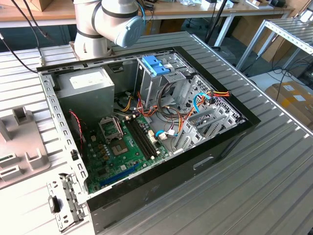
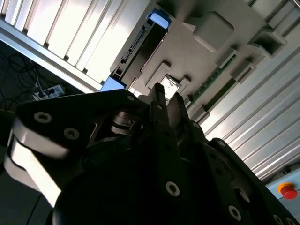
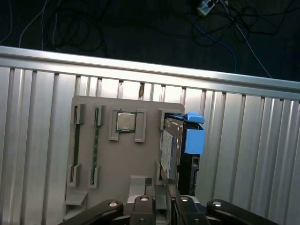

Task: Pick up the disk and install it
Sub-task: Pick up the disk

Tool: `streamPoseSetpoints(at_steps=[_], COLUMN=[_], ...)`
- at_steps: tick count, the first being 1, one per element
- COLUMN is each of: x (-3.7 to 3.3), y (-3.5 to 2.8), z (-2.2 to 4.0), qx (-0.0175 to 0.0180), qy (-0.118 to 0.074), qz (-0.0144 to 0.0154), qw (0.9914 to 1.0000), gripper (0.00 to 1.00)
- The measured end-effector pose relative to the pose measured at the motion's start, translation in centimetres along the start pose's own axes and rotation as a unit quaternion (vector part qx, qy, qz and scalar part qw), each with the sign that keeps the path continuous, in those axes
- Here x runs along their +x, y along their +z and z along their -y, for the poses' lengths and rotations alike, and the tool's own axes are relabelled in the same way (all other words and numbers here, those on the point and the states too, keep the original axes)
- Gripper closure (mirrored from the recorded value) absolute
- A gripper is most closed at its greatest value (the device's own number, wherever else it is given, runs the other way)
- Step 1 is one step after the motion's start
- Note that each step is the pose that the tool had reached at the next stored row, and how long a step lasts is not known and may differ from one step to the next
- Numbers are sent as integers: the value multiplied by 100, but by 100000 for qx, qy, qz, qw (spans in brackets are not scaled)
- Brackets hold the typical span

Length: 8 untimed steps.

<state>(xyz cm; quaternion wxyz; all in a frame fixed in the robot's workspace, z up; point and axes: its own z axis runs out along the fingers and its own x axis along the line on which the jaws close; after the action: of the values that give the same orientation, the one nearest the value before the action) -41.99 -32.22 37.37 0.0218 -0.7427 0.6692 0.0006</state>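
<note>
The disk (image 3: 168,146) stands on edge in a slot of a grey holder tray (image 3: 126,164). Its white label shows, and a blue side rail (image 3: 194,138) is on its far side. In the second wrist view the disk (image 2: 139,43) lies beyond the fingers, with blue plastic at both ends. My gripper (image 3: 161,191) hovers high above the middle of the tray, to one side of the disk and not touching it. Its black fingers (image 2: 159,105) are shut with nothing between them. In the exterior view, the open computer case (image 1: 220,142) holds a grey drive cage with blue clips (image 1: 156,66).
The tray also holds a processor chip (image 3: 125,122) and memory sticks (image 3: 96,150). In the exterior view the tray (image 1: 19,142) sits left of the case on a ribbed metal table (image 1: 264,186). A grey power-supply box (image 1: 85,83) and loose cables (image 1: 166,107) are inside the case. A red button (image 2: 287,190) sits on the table.
</note>
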Motion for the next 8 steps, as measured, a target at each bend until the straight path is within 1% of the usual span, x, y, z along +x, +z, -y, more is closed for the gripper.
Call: streamPoseSetpoints(at_steps=[3,8], x=[0,0], y=[0,0], z=[0,0], qx=[-4,-7], qy=[-89,-192], qz=[2,5], qw=[100000,100000], gripper=[58,58])
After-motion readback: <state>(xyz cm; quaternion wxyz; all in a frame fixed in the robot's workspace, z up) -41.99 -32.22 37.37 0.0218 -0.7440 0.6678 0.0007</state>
